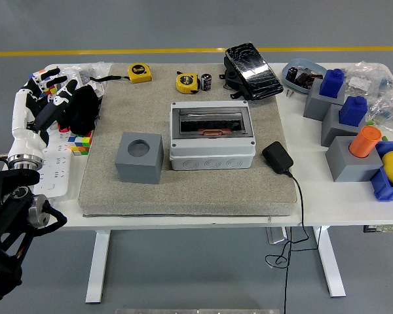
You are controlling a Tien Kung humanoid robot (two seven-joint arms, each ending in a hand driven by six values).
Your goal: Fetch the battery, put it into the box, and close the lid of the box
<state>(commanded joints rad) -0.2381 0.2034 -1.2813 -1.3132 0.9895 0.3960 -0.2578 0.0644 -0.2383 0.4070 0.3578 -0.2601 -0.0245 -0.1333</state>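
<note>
While the left arm enters from the lower left corner, its left hand (42, 104) is raised over the table's left edge with the fingers (60, 93) spread apart and holding nothing, beside a heap of black cloth (84, 108). A grey mat (190, 183) covers the middle of the white table (334, 196). On the mat stands the box (211, 134), a grey enclosure whose transparent lid (211, 122) lies down over the recess. Left of the box, close beside it, is a grey block (139, 157) with a round hole in its top. The battery (206, 82), a small dark cylinder, stands upright at the mat's far edge, just beside a yellow tape measure (187, 82); a second yellow tape measure (139, 72) lies farther left. A black pedal (251, 70) rests at the mat's far right corner, and a black power adapter (276, 157) lies just right of the box. At the table's right end stand grey holders carrying blue blocks (332, 83) and an orange cylinder (365, 140). The right arm is out of view.
</note>
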